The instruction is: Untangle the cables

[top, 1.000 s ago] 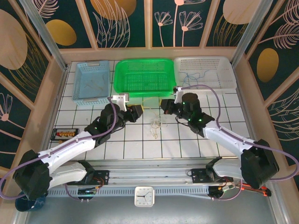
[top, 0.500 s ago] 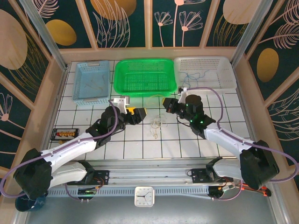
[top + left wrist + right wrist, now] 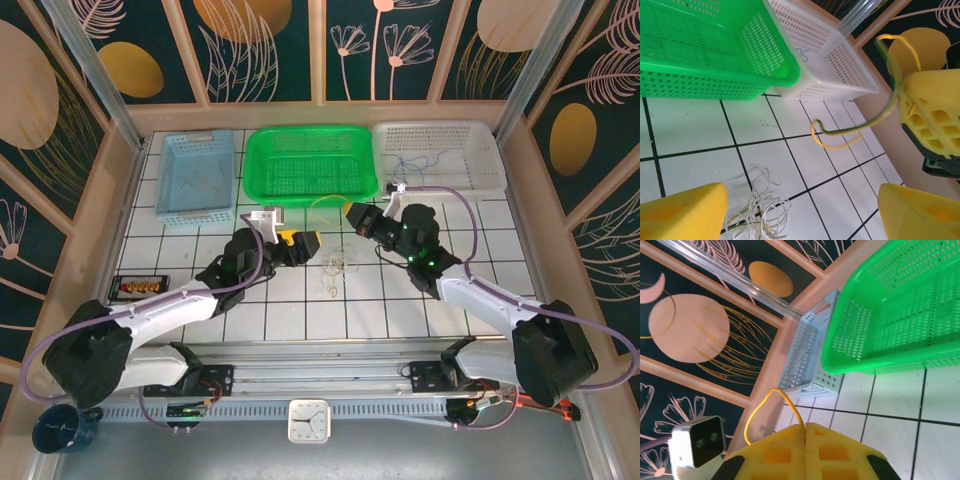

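A small tangle of whitish cables [image 3: 338,267] lies on the white tiles between the arms. My left gripper [image 3: 308,243] stands open just left of it. In the left wrist view the tangle [image 3: 756,209] sits by the left fingertip [image 3: 685,212], with the left gripper [image 3: 802,212] holding nothing. My right gripper [image 3: 352,212] is shut on a thin yellow-and-green cable [image 3: 322,201], raised off the tiles behind the tangle. That cable [image 3: 840,143] curls down from the right gripper's yellow fingers [image 3: 932,115]. In the right wrist view, a yellow loop [image 3: 758,410] rises from the right gripper [image 3: 805,428], whose jaws are pressed together. Blue cables [image 3: 420,160] lie in the white basket.
Three baskets line the back: blue [image 3: 195,175], green [image 3: 310,190] and white [image 3: 440,178]. A small black holder [image 3: 140,287] sits on the tiles at the left. A clock [image 3: 308,420] and a dark cup [image 3: 60,430] are near the front rail.
My left gripper has opened wider and slid right toward the tangle. The right gripper, still shut, has turned and drawn back with the yellow-green cable.
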### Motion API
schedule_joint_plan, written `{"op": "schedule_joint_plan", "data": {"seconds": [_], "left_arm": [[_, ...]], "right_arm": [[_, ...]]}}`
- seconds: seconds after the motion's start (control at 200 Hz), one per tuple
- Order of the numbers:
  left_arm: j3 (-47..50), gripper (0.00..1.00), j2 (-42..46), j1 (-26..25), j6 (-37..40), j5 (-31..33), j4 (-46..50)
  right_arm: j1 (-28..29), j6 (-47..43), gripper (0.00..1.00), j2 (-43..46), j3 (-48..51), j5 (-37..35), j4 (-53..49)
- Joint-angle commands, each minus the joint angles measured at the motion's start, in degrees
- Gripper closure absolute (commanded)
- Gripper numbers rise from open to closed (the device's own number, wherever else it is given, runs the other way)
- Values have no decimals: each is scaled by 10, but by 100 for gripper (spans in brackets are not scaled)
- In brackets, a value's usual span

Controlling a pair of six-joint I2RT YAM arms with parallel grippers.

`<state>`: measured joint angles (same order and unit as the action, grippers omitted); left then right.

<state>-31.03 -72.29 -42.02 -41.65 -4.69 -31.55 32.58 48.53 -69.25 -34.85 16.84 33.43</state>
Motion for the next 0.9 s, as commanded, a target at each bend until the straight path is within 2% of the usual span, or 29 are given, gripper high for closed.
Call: {"op": "schedule_joint_plan", "data": {"seconds": [0.0,0.29,0.896], "left_arm": [[7,21,-18,-1,-22,-7,-73],[1,21,-56,-1,-48,18,-139],[-4,23,-93,-1,-81,62,-186]], "right_arm": [[5,31,100,6,7,10,57],[38,40,100,11,-11,-13,63],[92,34,100,-22,-43,-30,76]]}}
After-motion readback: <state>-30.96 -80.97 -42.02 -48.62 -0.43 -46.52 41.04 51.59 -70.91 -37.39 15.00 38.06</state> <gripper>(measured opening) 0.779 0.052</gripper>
